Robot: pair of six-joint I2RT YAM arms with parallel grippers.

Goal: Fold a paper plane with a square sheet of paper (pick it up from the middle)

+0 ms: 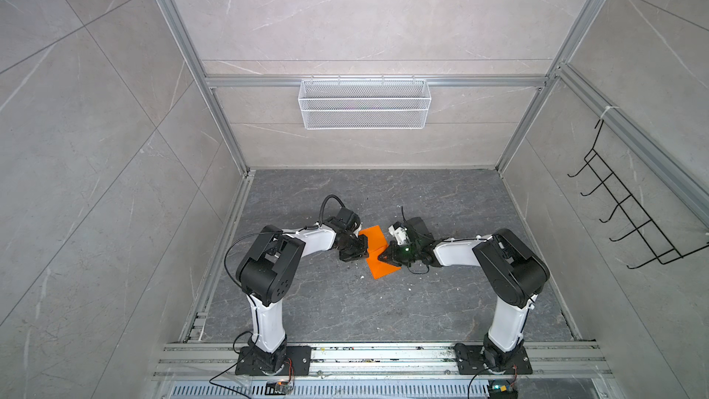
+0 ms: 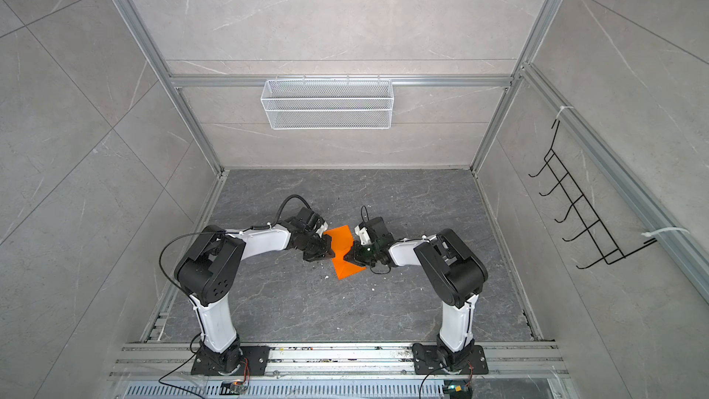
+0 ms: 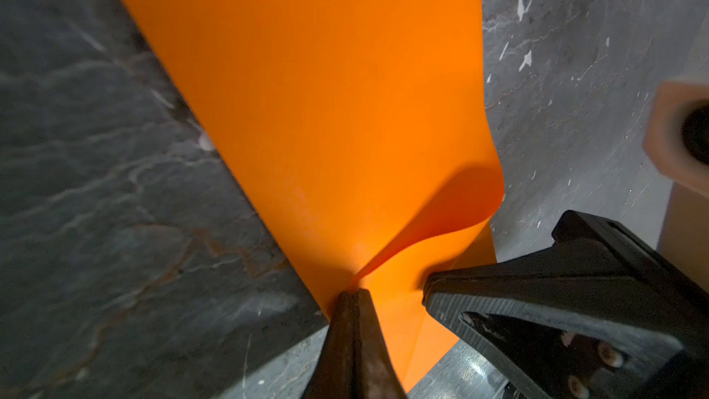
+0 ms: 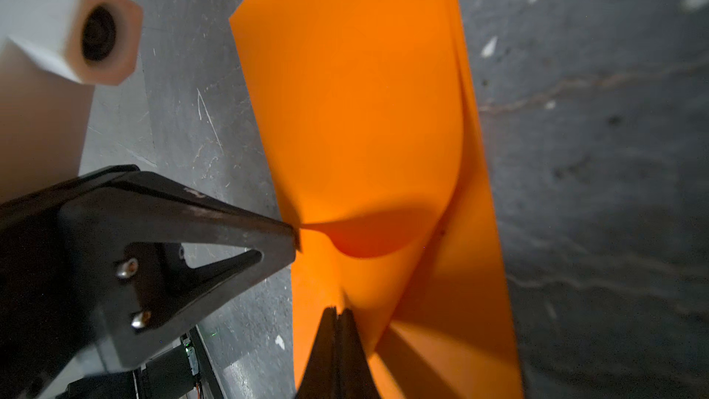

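Observation:
The square sheet of paper (image 1: 374, 239) (image 2: 340, 241) is bright orange and lies on the dark tabletop, pinched in at its waist from both sides. My left gripper (image 1: 365, 250) (image 2: 330, 249) (image 3: 355, 293) is shut on the middle of its left edge. My right gripper (image 1: 380, 257) (image 2: 346, 256) (image 4: 337, 310) is shut on the middle of the opposite edge. In the wrist views the paper (image 3: 326, 109) (image 4: 353, 109) buckles into a curved ridge between the two pinch points. No paper plane shape shows.
A white wire basket (image 1: 364, 103) hangs on the back wall and a black hook rack (image 1: 633, 205) on the right wall. Small white specks (image 1: 360, 277) dot the dark stone tabletop (image 1: 422, 301). Aluminium rails (image 1: 383, 355) run along the front.

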